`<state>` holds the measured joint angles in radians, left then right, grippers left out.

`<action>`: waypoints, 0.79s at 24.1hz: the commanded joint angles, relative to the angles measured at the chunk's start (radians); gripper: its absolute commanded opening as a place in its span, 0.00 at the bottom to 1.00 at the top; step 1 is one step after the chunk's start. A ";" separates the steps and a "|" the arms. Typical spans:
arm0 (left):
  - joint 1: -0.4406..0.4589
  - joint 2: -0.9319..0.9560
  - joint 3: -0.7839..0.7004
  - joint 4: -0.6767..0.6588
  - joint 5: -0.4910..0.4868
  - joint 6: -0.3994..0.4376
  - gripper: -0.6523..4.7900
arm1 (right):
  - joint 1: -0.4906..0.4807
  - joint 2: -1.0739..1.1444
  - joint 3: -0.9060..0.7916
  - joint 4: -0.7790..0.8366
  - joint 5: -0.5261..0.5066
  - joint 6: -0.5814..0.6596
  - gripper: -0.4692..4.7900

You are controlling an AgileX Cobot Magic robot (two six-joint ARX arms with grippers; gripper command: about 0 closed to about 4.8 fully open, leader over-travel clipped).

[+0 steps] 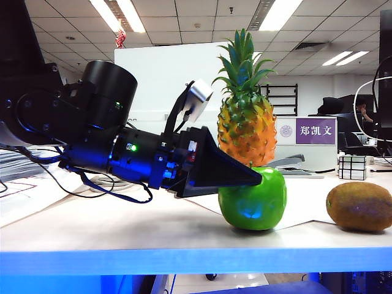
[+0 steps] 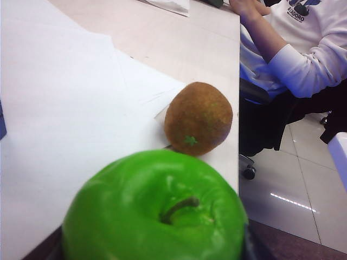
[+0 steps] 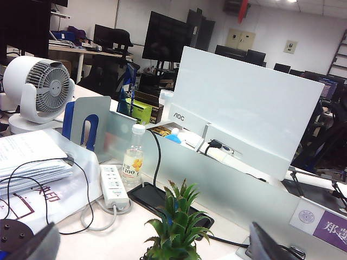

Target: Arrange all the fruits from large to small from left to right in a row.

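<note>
**Asker:** Where is the green apple point(image 1: 253, 200) relative to the two grippers?

**Describer:** The left gripper point(image 1: 257, 176) reaches in from the exterior view's left, its dark fingers straddling the apple's top with the jaws spread wide; whether they press it cannot be told. The apple sits on the table in front of the pineapple point(image 1: 246, 116), the kiwi point(image 1: 359, 206) well apart to its right.

**Asker:** And the other arm?

**Describer:** The right gripper point(image 3: 157, 246) hangs open and empty above the pineapple's crown. The left is nearer the apple.
</note>
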<state>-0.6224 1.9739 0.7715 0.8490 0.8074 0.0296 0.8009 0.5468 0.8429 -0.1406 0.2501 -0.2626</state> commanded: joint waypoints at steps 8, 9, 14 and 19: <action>-0.002 0.002 0.001 0.002 -0.045 0.008 0.66 | 0.000 -0.001 0.005 0.010 0.002 0.000 1.00; -0.002 0.002 0.002 0.011 -0.064 0.008 0.72 | 0.000 0.000 0.005 0.010 0.002 0.000 1.00; -0.002 0.002 0.002 0.047 -0.071 -0.003 0.94 | 0.000 0.001 0.005 0.010 0.002 0.000 1.00; -0.002 0.002 0.002 0.093 -0.024 -0.032 1.00 | 0.000 0.001 0.005 0.010 0.002 0.000 1.00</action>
<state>-0.6239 1.9778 0.7708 0.9104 0.7589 0.0051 0.8009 0.5484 0.8429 -0.1406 0.2501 -0.2626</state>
